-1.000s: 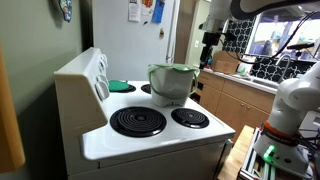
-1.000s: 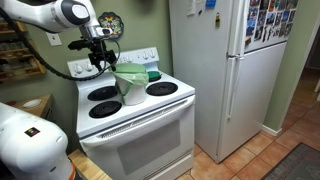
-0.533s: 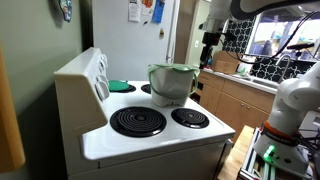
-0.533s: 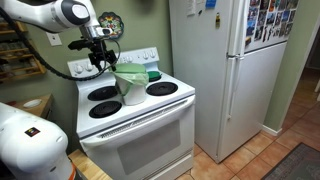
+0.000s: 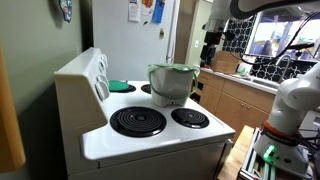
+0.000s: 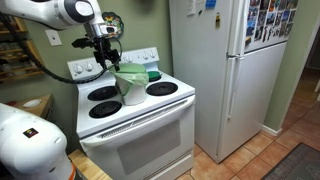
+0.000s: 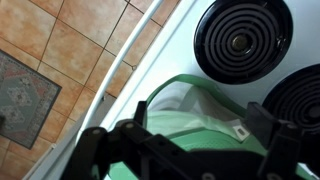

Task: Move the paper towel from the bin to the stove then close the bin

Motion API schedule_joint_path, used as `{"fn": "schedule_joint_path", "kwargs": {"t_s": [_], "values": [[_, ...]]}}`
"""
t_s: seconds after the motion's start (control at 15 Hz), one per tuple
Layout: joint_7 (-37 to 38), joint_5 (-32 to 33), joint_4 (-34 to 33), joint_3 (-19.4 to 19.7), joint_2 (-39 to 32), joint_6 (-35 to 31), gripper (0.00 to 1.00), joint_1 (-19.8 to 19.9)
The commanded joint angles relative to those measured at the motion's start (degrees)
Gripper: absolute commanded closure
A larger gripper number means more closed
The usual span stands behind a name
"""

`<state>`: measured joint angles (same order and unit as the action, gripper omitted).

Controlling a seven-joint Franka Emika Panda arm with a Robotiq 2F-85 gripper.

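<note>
The stove [image 5: 150, 135], white with black coil burners, is shown in both exterior views, and its position is unchanged from half a second earlier. The arm [image 6: 60, 10] has been shifted slightly sideways over that interval, the gripper [image 6: 107, 55] being carried with it. In an exterior view the gripper [image 5: 211, 46] is seen hanging over the cooktop, above the bin and touching nothing.

The bin [image 5: 172, 84] is placed on the stove top amid the coil burners [image 5: 138, 122], where it was before. It stands upright, its long axis vertical and its green rim facing upward. Its green lid [image 6: 128, 70] appears to be tilted up rather than seated. In the wrist view the bin [image 7: 190, 110] is seen from above, next to a burner [image 7: 243, 38]. Whether its pale interior is paper cannot be told.

The fingers [image 7: 105, 150] are held spread apart at either side of the wrist view, and nothing is pinched between them.

A flat teal disc [image 5: 118, 86] lies on the stove near the control panel.
</note>
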<state>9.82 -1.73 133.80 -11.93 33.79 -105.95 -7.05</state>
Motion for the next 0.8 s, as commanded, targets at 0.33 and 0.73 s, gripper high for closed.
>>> {"fn": "schedule_joint_path", "kwargs": {"t_s": [0.33,0.73], "values": [[1.98,0.11,0.14,0.52,0.63,0.39,0.0,0.63],[8.32,-4.37,6.63,3.88,7.32,-9.67,0.0,3.16]]}}
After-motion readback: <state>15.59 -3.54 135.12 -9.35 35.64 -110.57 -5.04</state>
